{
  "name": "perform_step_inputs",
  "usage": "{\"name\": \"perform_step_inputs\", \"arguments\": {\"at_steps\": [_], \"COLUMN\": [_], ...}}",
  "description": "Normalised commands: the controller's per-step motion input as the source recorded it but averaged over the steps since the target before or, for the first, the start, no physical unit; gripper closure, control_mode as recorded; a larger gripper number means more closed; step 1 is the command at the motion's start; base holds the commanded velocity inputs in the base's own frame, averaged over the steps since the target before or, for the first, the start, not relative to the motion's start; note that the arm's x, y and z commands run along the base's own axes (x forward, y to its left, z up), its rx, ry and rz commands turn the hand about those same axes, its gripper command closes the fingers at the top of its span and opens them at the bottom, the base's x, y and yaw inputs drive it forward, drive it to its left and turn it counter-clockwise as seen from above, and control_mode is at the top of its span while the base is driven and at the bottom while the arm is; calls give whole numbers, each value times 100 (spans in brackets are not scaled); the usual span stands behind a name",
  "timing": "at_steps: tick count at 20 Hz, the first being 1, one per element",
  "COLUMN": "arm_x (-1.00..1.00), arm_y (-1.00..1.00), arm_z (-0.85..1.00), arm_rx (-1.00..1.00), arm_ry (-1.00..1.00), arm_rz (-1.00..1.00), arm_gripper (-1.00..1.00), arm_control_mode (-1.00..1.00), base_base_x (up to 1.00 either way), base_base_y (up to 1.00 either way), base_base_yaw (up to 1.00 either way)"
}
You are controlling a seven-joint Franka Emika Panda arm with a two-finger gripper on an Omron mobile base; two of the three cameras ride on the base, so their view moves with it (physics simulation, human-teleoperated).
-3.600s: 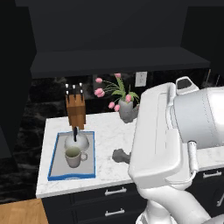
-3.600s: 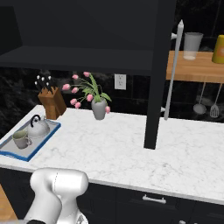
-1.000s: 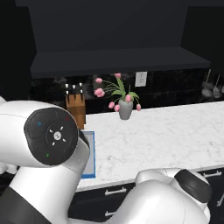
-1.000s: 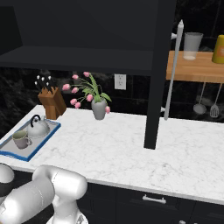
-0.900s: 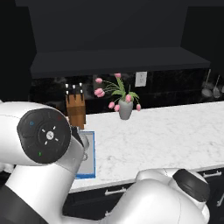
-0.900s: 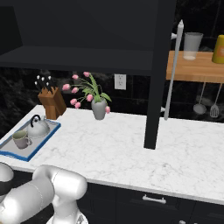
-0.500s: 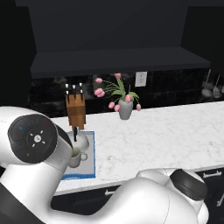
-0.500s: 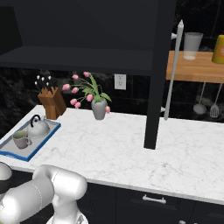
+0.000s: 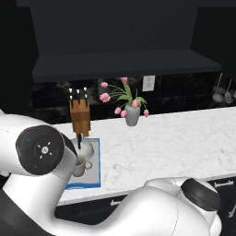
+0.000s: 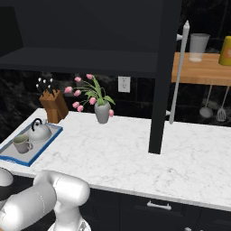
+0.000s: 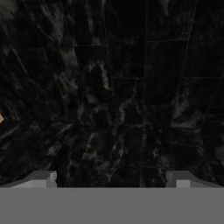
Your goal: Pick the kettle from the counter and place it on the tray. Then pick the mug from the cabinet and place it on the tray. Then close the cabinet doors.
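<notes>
The blue-rimmed tray lies at the left end of the white counter. On it stand the silver kettle with its black handle and the grey-beige mug. In the left base view my white arm covers part of the tray, while the kettle and mug show just beyond it. The cabinet above is open, its dark shelf bare. Its right door stands out edge-on with a silver bar handle. My gripper is open, its fingertips wide apart before black marble, holding nothing.
A knife block and a grey vase of pink tulips stand at the back of the counter. A wooden shelf with a glass and a yellow jar hangs to the right, with utensils below. Dark drawers run under the counter.
My arm has swung down and to the left, covering part of the tray in the left base view. The gripper stays open. Nothing on the counter moved.
</notes>
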Motion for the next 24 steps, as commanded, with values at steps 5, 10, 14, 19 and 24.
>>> {"name": "perform_step_inputs", "arguments": {"at_steps": [5, 10, 14, 19, 24], "arm_x": [24, 26, 22, 24, 34], "arm_y": [-29, -57, -68, -76, -78], "arm_z": [1, 5, 8, 7, 1], "arm_rx": [3, 0, 0, 0, 0], "arm_ry": [0, 0, 0, 2, 2], "arm_rz": [-7, -24, -28, -29, -26], "arm_gripper": [-100, -100, -100, -100, -100], "arm_control_mode": [-100, -100, -100, -100, -100], "base_base_x": [0, 0, 0, 0, 0], "base_base_y": [0, 0, 0, 0, 0], "base_base_yaw": [0, 0, 0, 0, 0]}}
